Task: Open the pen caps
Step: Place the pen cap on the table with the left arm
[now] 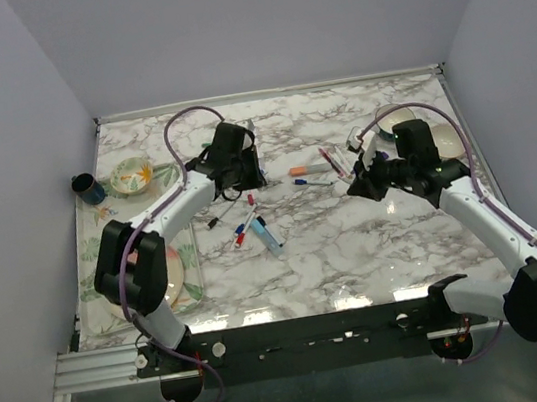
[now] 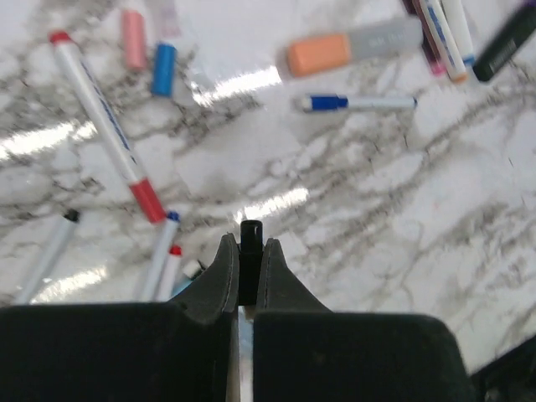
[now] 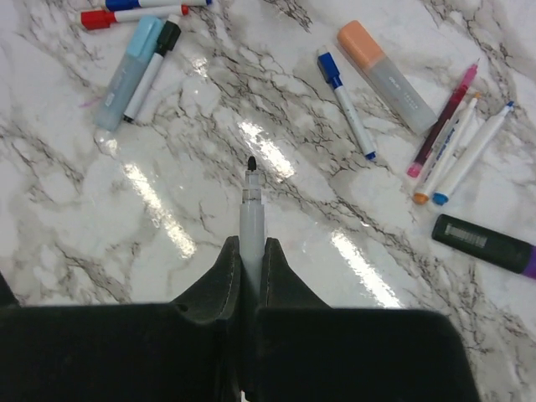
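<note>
My left gripper is shut on a small black pen cap, held above the marble table; in the top view it is at the back left. My right gripper is shut on a white pen body with its black tip bare, and sits right of centre in the top view. Loose pink and blue caps lie on the table. A red-capped pen and a blue-capped pen lie among the other pens.
An orange-capped highlighter, a light-blue highlighter and a black marker lie mid-table. A teal mug, a floral bowl and a plate stand at the left. White dishes are at the back right.
</note>
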`<state>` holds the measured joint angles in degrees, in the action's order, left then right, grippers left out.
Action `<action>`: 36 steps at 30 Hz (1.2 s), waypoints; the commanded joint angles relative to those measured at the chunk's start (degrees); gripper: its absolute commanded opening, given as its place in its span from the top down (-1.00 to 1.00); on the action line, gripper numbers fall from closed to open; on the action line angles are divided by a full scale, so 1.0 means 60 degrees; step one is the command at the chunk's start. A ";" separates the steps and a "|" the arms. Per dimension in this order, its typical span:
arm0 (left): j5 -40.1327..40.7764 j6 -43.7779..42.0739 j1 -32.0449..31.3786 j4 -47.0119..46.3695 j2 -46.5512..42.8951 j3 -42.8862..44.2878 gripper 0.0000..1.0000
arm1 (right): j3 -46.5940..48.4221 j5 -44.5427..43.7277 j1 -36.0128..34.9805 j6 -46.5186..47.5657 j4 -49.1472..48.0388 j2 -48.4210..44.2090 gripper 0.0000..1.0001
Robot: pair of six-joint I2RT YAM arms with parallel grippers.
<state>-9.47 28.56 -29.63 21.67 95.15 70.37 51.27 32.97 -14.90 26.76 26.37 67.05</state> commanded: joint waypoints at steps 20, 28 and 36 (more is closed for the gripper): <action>0.1740 -0.0394 0.0499 0.1310 0.4384 0.3741 0.58 | 0.0098 0.0862 0.0314 -0.1751 -0.0352 0.0500 0.99; 0.1652 -0.0394 0.0558 0.1500 0.4736 0.4019 0.27 | 0.0084 0.0892 0.0373 -0.1765 -0.0337 0.0574 0.99; 0.1667 -0.0423 0.0558 0.1618 0.4518 0.4151 0.11 | 0.0011 0.0425 0.0432 -0.1969 -0.0512 0.0705 0.99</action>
<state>0.45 26.79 -26.61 30.20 123.02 94.15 51.27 36.99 -12.73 16.51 25.26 70.24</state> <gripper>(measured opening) 0.444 0.092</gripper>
